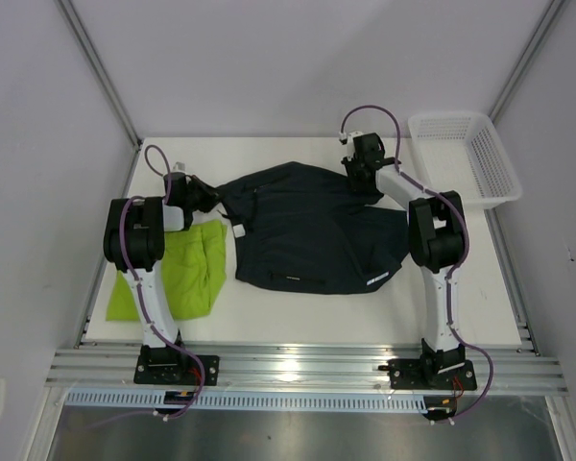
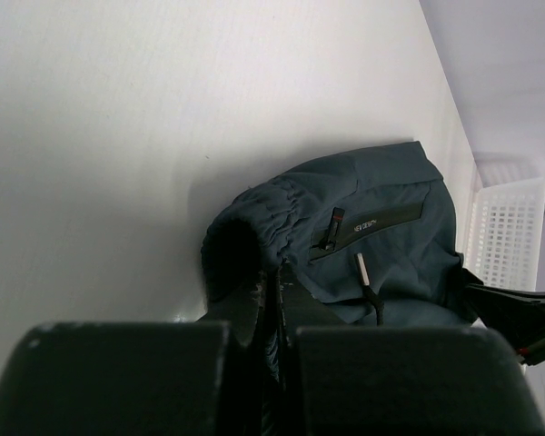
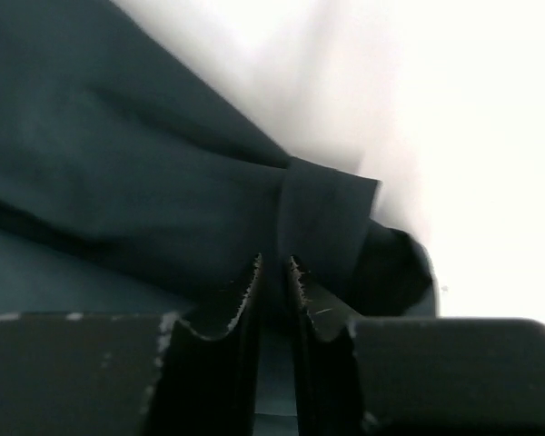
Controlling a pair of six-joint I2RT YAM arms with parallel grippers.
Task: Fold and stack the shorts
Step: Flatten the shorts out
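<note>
**Top external view**
- Table (image 1: pixel 269 312): white, fills the centre of the frame.
- Navy shorts (image 1: pixel 307 230): 1 pair, spread mid-frame, waistband toward the left, bunched at both upper corners.
- Lime-green shorts (image 1: pixel 197 264): 1 pair, folded, lower left of the navy pair, partly under the left arm (image 1: pixel 134 240).
- Left arm: rises from its base at bottom left, elbow bent, wrist turned right. The left gripper (image 1: pixel 200 197) meets the upper-left corner of the navy shorts.
- Right arm (image 1: pixel 437 230): rises from bottom right, elbow high, forearm reaching up and left. The right gripper (image 1: pixel 357 171) sits over the upper-right edge of the navy shorts.
- Basket (image 1: pixel 418 146): white mesh, upper right, just beside the right arm.

**Left wrist view**
- Left gripper (image 2: pixel 277 272): the 2 fingers are pressed together, pinching the gathered waistband of the navy shorts (image 2: pixel 372 218).
- A drawcord and a zip pocket show right of centre.
- The basket (image 2: pixel 509 227) is at the right edge and the table (image 2: pixel 118 136) at upper left.

**Right wrist view**
- Right gripper (image 3: pixel 272 268): jaws nearly closed, with a thin empty slit between them, just over the navy shorts (image 3: pixel 118 163).
- The table (image 3: pixel 472 136) shows bare at upper right.
</note>
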